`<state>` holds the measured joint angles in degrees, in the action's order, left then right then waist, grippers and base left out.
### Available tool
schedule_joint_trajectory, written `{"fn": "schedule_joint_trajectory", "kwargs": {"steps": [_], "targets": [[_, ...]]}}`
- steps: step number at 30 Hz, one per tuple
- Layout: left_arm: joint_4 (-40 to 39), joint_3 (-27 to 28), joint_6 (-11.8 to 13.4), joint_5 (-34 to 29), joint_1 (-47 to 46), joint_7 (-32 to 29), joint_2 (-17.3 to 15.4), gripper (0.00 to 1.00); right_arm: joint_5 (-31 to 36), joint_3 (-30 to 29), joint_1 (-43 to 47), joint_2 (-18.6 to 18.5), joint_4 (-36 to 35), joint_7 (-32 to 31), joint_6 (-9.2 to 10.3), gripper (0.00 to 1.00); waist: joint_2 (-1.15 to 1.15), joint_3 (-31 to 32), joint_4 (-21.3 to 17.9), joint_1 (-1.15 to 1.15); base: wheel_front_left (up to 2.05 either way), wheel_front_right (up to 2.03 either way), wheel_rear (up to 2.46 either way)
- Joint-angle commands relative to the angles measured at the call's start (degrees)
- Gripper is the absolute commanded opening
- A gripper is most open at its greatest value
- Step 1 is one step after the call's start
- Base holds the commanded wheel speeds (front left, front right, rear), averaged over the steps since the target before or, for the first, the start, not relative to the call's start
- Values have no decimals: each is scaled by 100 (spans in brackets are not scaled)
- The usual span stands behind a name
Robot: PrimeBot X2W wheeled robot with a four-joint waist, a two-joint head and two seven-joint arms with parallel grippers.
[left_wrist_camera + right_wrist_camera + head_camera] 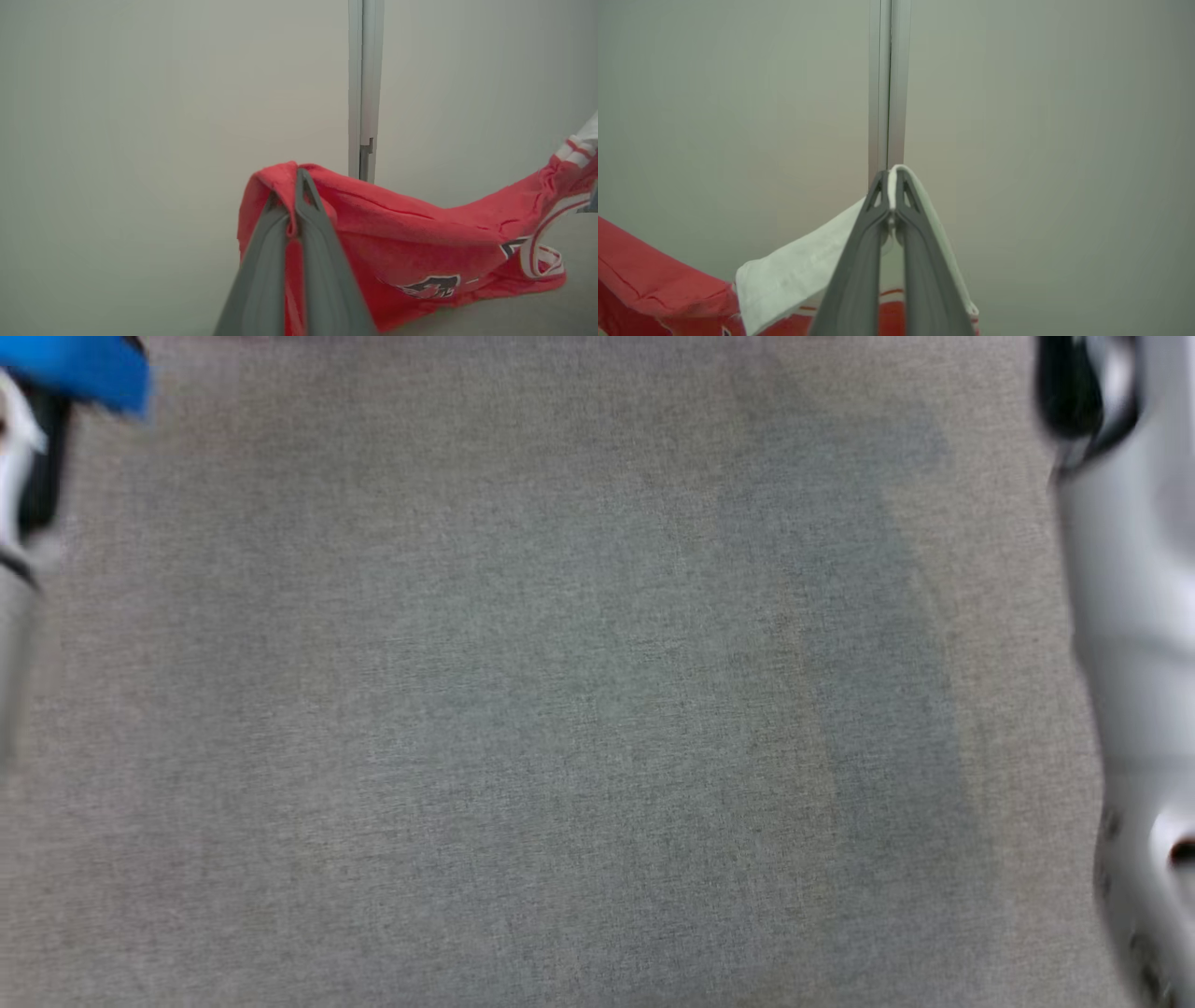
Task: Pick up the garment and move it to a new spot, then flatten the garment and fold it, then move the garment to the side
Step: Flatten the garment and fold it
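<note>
While pinched at both ends, red garment point(420, 228) spans the gap between the arms

Though the grey woven bench point(560, 709) spreads wide across the head view, the cloth itself appears through the wrist cameras, against a pale wall point(140, 116) split by an upright metal strip point(365, 93). The garment is red, with a white sleeve point(798, 266), white-striped trim point(542, 256) and a dark printed emblem point(432, 285). It sags in a shallow curve from one grip to the other, and whether its lower edge touches the surface below cannot be told. At the head view's right edge rises the pale right forearm point(1130, 616), blurred. At the left edge sits part of the left arm point(23, 476), beneath a blue patch point(84, 369) too blurred to identify. The left end effector point(296, 186) is clenched on a red fold of the garment, cloth bunched over its fingertips. The right end effector point(892, 179) is clenched on the edge of the white sleeve, a thin white line pressed between its jaws.
</note>
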<state>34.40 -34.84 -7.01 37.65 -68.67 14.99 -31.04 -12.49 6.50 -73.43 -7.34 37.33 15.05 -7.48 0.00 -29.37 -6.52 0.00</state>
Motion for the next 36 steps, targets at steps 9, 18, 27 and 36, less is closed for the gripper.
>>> {"fn": "schedule_joint_trajectory", "kwargs": {"steps": [9, 18, 27, 36], "targets": [[-1338, 977, 478, -341, 3045, 26, 355, 0, -391, 155, 3130, -85, -1398, -29, -2, 0, 0, 593, 61, 0, 0, 0, 0], [-1622, 1570, 519, -599, 4864, 26, 944, 0, -466, -152, 5222, 89, -2365, -455, -2, 0, 0, 1070, 64, 0, 0, 0, 0], [-1676, 1990, 446, -874, 6071, 27, 1356, 0, -525, -527, 6725, 312, -3067, -913, -2, 0, 0, 1582, 22, 0, 0, 0, 0], [-1822, 2296, 443, -1053, 6939, 27, 1573, 0, -487, -703, 8017, 432, -3928, -1401, -2, 0, 0, 1893, 26, 0, 0, 0, 0]]}}
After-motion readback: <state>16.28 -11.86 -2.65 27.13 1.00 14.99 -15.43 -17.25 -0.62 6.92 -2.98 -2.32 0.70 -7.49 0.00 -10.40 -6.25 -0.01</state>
